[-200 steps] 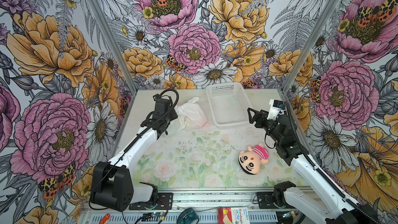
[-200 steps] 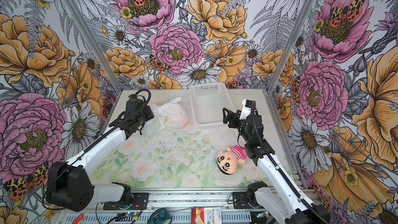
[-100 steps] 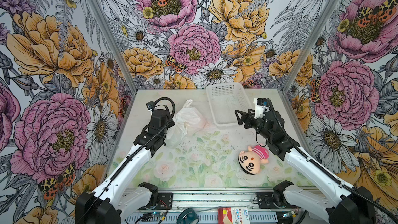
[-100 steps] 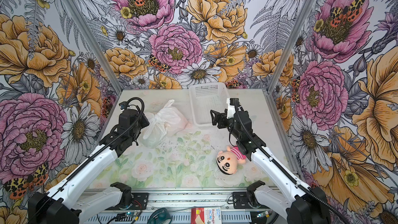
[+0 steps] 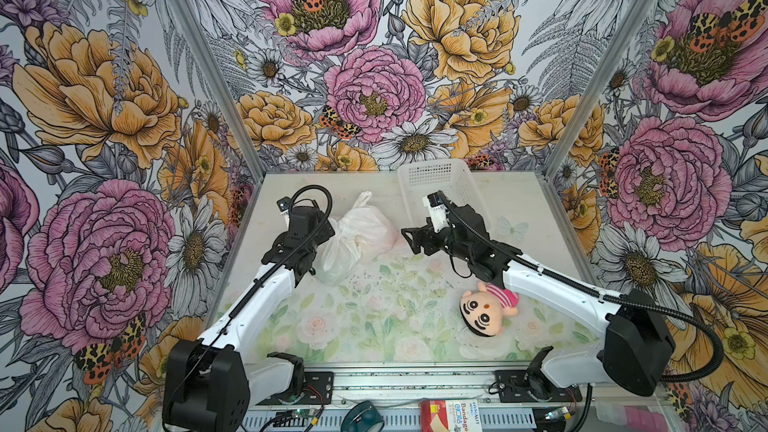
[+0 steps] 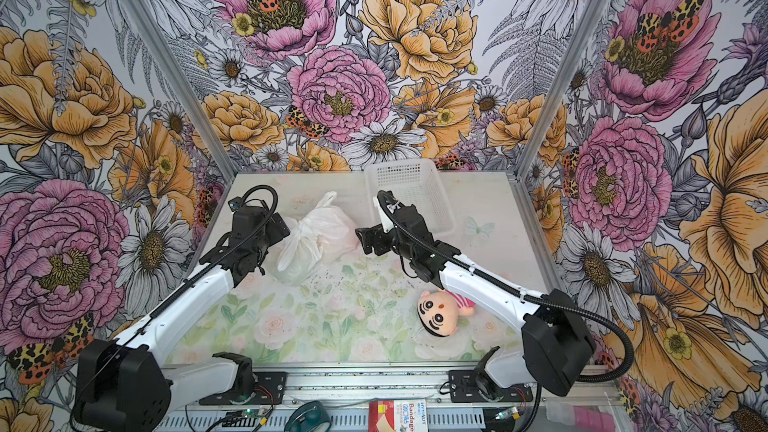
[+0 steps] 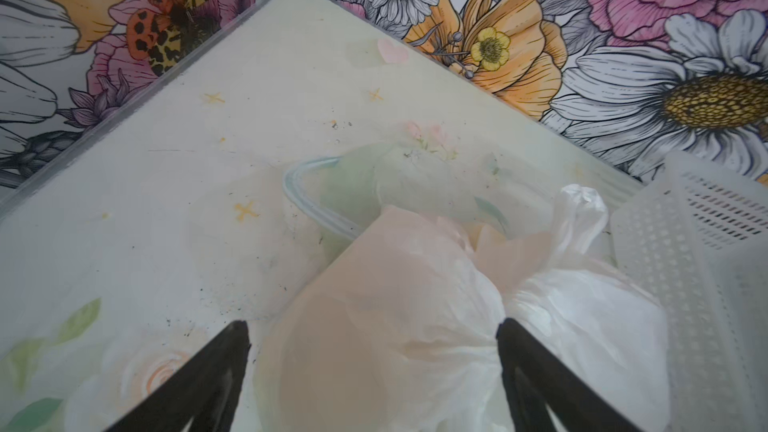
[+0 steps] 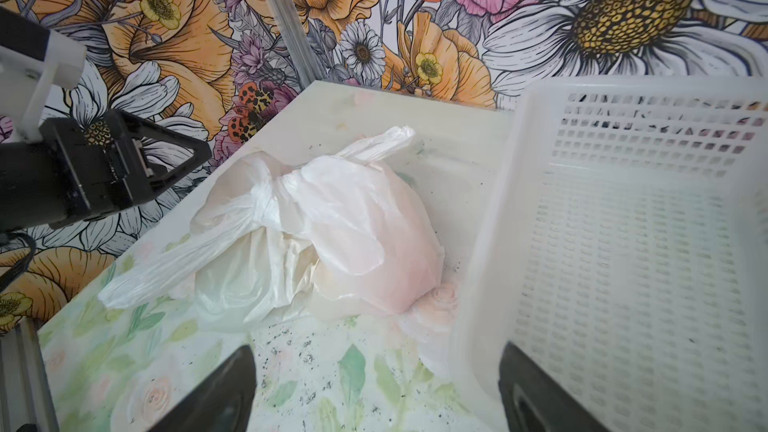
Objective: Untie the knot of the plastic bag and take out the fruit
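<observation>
Lying on the table [image 5: 519, 201] at the back left, just beside the basket [image 5: 440, 172], your bag [image 5: 365, 234] runs lengthwise from back to front-left, one handle tip pointing at the back wall, the other trailing forward from the knot [image 8: 266, 201]. Your left gripper [image 7: 374, 342] gapes beside it, gripping nothing; your right gripper [image 8: 376, 351], jaws spread, hangs near

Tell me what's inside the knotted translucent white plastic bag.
Only soft pink-peach tints show through the thin translucent white plastic bag; no distinct objects can be made out. Its bunched white film knot is tied, so the film covers the contents.
</observation>
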Controlling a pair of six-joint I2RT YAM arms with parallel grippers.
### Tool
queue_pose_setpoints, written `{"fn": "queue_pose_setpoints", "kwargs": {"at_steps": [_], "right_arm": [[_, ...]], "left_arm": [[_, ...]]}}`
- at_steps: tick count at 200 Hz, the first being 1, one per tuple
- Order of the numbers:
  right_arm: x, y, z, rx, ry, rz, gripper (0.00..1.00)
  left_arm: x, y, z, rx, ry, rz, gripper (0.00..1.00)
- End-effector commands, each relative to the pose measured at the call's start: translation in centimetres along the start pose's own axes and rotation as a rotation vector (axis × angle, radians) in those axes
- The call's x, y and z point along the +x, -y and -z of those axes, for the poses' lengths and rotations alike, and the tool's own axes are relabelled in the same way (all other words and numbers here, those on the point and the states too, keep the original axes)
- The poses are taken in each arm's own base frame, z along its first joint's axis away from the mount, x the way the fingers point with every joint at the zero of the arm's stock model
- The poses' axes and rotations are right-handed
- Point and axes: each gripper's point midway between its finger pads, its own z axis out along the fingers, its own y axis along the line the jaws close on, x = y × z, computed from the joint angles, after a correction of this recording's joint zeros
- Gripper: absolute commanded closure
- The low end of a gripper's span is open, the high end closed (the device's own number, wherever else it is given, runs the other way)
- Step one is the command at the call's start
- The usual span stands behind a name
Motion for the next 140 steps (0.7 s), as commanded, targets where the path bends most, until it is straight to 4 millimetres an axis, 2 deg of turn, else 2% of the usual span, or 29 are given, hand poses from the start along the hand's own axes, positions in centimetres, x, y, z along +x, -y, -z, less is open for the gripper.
{"fn": "queue_pose_setpoints", "kwargs": {"at_steps": [1, 21, 36, 44, 70, 81, 108, 140], "right_arm": [[-0.4, -0.8, -0.2, 0.007, -0.002, 0.038, 0.07], [0.0, -0.5, -0.3, 0.025, -0.008, 0.033, 0.06], [0.3, -0.1, -0.5, 0.044, -0.012, 0.032, 0.06], [0.4, 0.1, -0.5, 0.055, -0.011, 0.031, 0.06], [0.5, 0.6, -0.5, 0.078, -0.005, 0.024, 0.06], [0.6, 0.7, -0.4, 0.086, -0.004, 0.022, 0.06], [0.5, 1.1, -0.1, 0.109, 0.011, 0.019, 0.06], [0.1, 1.6, 0.7, 0.136, 0.043, 0.013, 0.06]], "left_arm": [[0.1, 1.3, -1.1, 0.048, -0.058, 0.004, 0.01], [1.5, 2.4, -2.7, 0.071, -0.130, -0.019, 0.03], [2.5, 2.9, -3.8, 0.086, -0.182, -0.023, 0.14], [2.8, 3.1, -4.3, 0.091, -0.200, -0.024, 0.27], [3.1, 3.9, -4.2, 0.117, -0.214, -0.034, 0.87], [2.7, 4.5, -3.6, 0.127, -0.192, -0.052, 0.99], [1.4, 5.9, -1.4, 0.128, -0.096, -0.121, 1.00], [0.2, 8.6, 2.5, 0.158, 0.045, -0.228, 1.00]]}}
